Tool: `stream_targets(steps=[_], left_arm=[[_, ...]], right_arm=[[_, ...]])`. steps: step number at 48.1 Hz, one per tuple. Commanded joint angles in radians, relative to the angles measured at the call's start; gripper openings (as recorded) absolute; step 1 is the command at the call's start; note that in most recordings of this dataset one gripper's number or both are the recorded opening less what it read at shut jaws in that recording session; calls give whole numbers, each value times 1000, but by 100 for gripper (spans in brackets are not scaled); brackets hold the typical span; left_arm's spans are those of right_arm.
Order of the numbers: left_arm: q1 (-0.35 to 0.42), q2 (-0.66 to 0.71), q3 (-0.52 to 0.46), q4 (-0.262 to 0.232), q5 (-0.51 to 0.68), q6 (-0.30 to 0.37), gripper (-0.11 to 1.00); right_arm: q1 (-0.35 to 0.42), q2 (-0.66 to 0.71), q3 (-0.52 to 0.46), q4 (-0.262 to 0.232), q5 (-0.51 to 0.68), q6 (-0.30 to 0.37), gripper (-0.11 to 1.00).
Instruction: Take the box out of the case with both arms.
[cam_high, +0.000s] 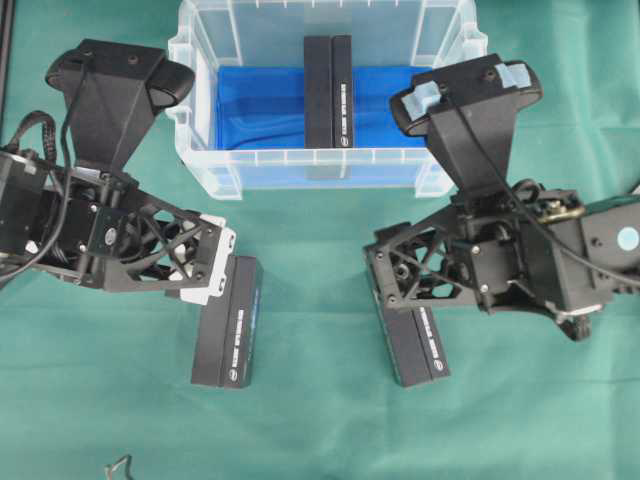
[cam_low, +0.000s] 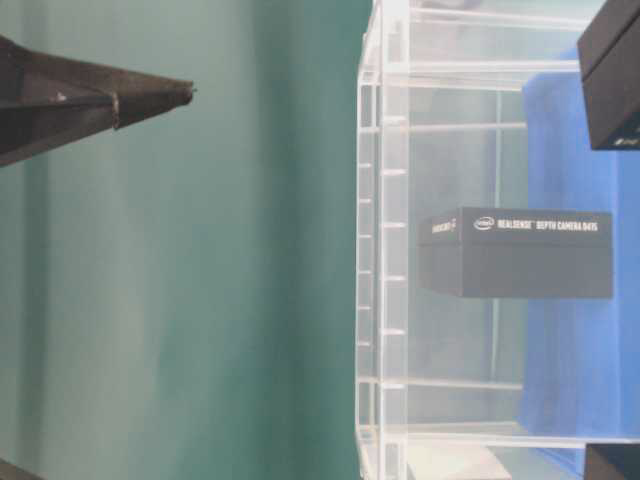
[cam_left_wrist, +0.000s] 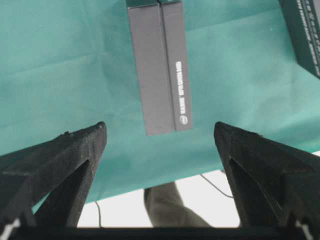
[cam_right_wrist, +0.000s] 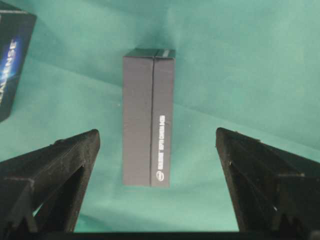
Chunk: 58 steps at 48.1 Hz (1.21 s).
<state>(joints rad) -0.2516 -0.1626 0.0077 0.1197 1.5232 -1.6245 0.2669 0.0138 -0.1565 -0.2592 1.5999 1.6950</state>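
The clear case (cam_high: 200, 150) (cam_low: 385, 250) stands at the back middle, a blue liner (cam_high: 255, 105) on its floor. One black box (cam_high: 328, 90) (cam_low: 515, 250) stands on edge inside it. Two more black boxes lie on the green cloth in front. My left gripper (cam_high: 218, 262) (cam_left_wrist: 160, 127) hovers open over the far end of the left box (cam_high: 228, 320) (cam_left_wrist: 160, 70). The right box (cam_high: 412, 340) (cam_right_wrist: 149, 117) lies below my right gripper (cam_high: 378, 270) (cam_right_wrist: 157, 131), also open. Neither gripper touches a box.
Green cloth (cam_high: 320, 420) covers the table. In the left wrist view the right box (cam_left_wrist: 305, 30) shows at the top right; the left box (cam_right_wrist: 12, 55) shows at the right wrist view's top left. A thin wire (cam_high: 120, 466) lies at the front edge.
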Motion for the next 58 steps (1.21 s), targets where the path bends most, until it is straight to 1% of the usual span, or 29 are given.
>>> stream_targets(steps=[1, 7, 13, 24, 36, 47, 52, 58], left_arm=[[5, -21, -21, 6, 2, 3, 89], [3, -32, -12, 5, 11, 9, 89], [3, -67, 14, 5, 28, 2, 89], [-5, -155, 95, 2, 32, -8, 89], [-20, -261, 206, -2, 32, -12, 89], [-26, -371, 295, -2, 37, -69, 89], [-31, -400, 318, -2, 40, -92, 89], [-32, -394, 318, -2, 38, -94, 89]], right_arm=[[-2, -31, -23, -5, 2, -5, 92], [-2, -35, -21, 0, 9, -29, 91], [-2, -60, -6, 0, 28, -31, 89], [0, -141, 77, 3, 37, -18, 87], [9, -256, 204, 3, 40, 26, 87], [25, -383, 319, 3, 67, 86, 87], [29, -414, 351, 3, 69, 109, 87], [29, -419, 359, 2, 61, 114, 87]])
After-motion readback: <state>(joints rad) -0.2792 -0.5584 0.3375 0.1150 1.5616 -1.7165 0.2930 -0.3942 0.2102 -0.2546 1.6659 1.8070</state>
